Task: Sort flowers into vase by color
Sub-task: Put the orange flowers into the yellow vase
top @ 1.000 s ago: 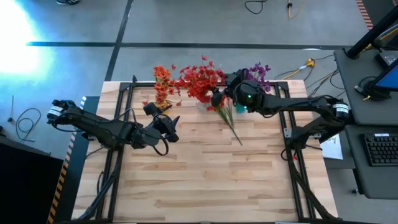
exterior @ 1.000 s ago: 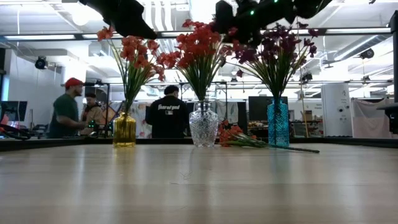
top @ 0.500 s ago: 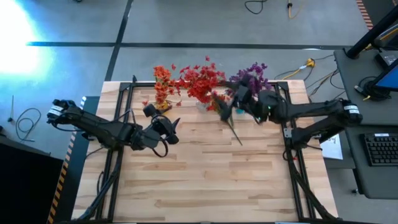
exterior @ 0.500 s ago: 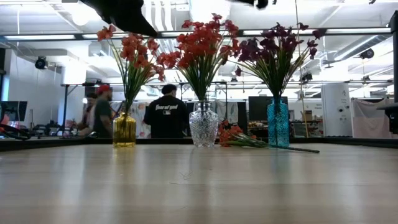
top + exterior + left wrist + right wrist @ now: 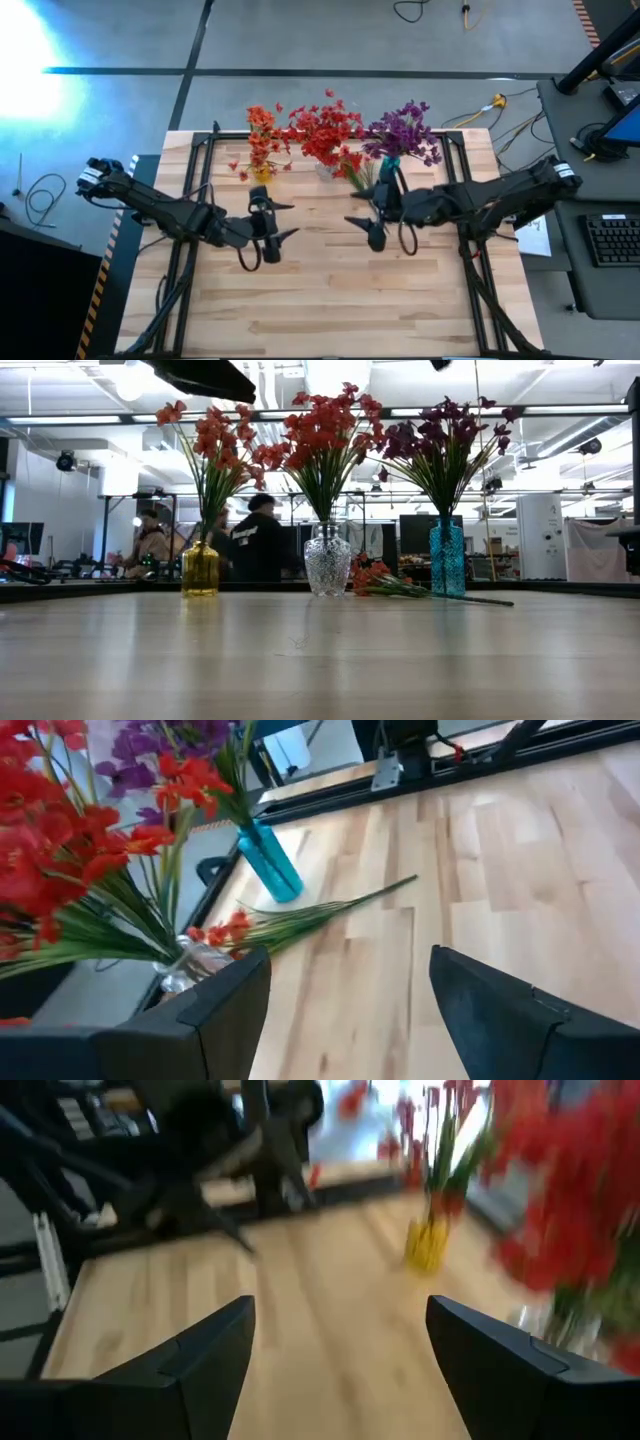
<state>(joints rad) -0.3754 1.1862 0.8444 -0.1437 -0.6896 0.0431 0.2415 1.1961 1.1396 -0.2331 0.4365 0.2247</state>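
Observation:
Three vases stand in a row near the table's far edge. A yellow vase (image 5: 200, 568) holds orange-red flowers (image 5: 262, 135). A clear vase (image 5: 327, 561) holds red flowers (image 5: 325, 128). A blue vase (image 5: 447, 558) holds purple flowers (image 5: 405, 128). One orange-red sprig (image 5: 300, 918) lies flat on the table between the clear and blue vases, its stem pointing toward the near edge. My left gripper (image 5: 284, 222) and my right gripper (image 5: 362, 228) are both open and empty. They face each other over the table's middle, nearer than the vases.
Bare wooden tabletop (image 5: 330, 300) stretches from the grippers to the near edge. Black frame rails (image 5: 200, 140) run along the table's far and side edges. People stand in the room behind the vases (image 5: 255, 540). A desk with a keyboard (image 5: 612, 240) is right of the table.
My right gripper has drawn back from above the red and purple flowers toward the table's middle and near side, turning so that it points toward the left. My left gripper has shifted a little toward the near edge. The lying sprig and the vases have stayed in place.

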